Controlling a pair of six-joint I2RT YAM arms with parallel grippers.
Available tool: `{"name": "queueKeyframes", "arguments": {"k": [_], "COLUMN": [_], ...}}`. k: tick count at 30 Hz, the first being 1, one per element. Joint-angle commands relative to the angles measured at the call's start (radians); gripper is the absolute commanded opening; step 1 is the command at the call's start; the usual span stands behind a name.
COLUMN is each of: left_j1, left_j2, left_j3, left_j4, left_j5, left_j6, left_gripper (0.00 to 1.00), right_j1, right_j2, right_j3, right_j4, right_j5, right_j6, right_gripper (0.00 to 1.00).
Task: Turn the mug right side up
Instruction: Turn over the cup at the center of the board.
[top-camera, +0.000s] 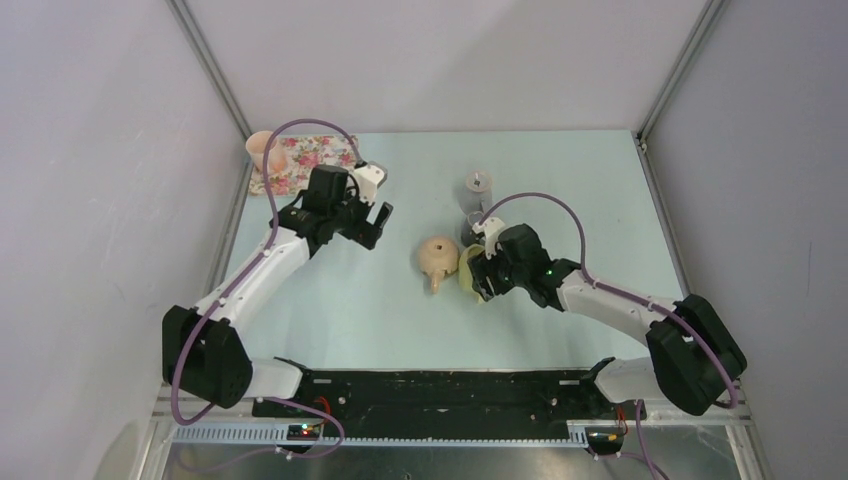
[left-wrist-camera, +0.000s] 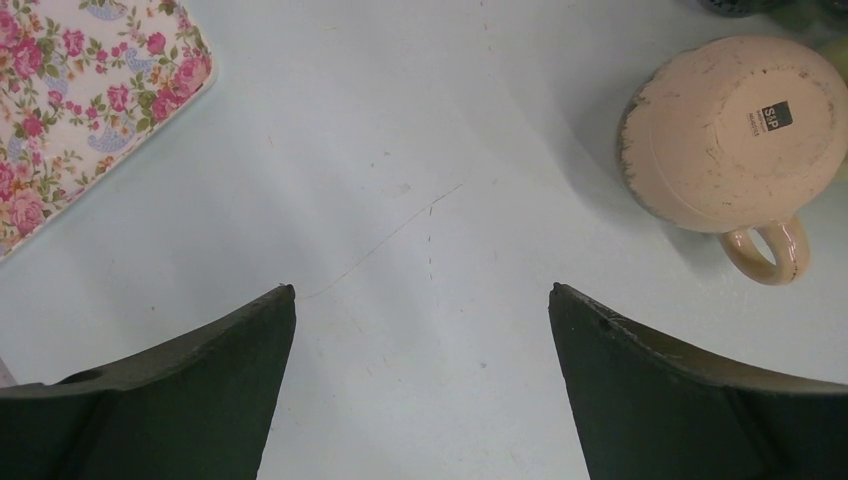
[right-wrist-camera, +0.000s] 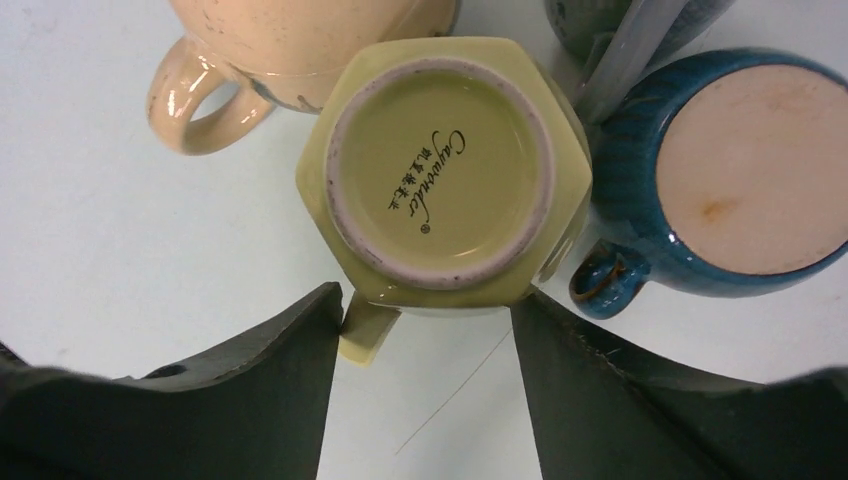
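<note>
Three mugs stand upside down, close together at mid-table. A peach mug (top-camera: 438, 260) (left-wrist-camera: 735, 130) (right-wrist-camera: 300, 35) is on the left. A yellow-green hexagonal mug (top-camera: 468, 272) (right-wrist-camera: 440, 170) is in the middle. A blue mug (right-wrist-camera: 740, 170) is on the right. My right gripper (top-camera: 482, 278) (right-wrist-camera: 428, 296) is open, its fingertips at either side of the yellow mug's near edge. Its left finger is beside the mug's handle (right-wrist-camera: 365, 335). My left gripper (top-camera: 375, 225) (left-wrist-camera: 422, 289) is open and empty over bare table, left of the peach mug.
A floral tray (top-camera: 305, 160) (left-wrist-camera: 80, 90) lies at the back left with a peach-coloured object (top-camera: 262, 150) at its edge. A grey cylinder (top-camera: 478, 185) stands just behind the mugs. Walls close in the table on the left and right.
</note>
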Motion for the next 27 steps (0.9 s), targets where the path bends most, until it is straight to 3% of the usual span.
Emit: {"name": "queueKeyframes", "arguments": {"k": [1,11,15,19,27], "left_j1": [0.003,0.002,0.001,-0.001,0.001], "left_j2": [-0.029,-0.029,-0.031,-0.034,-0.046], "left_j3": [-0.026,-0.033,-0.037,-0.039,-0.014], "left_j4": [0.039,0.053,0.056,0.057,0.063], "left_j5": [0.004,0.006,0.010,0.008,0.065], "left_j6": [0.011,0.007,0.006,0.004,-0.011], "left_gripper": [1.00,1.00,1.00,1.00,1.00], "right_j1": [0.023,-0.001,0.001,-0.002,-0.094], "right_j2": [0.022,0.019,0.022,0.001,-0.153], "right_j3": [0.058,0.058,0.059,0.058,0.095], "right_j4": [0.024,0.021,0.031,0.033,-0.007], "right_j5": [0.084,0.093,0.085,0.051,-0.214], "right_j6": [-0.011,-0.026,-0.043,-0.071,-0.089], "right_gripper": [0.64,0.27,0.02,0.00,0.00]}}
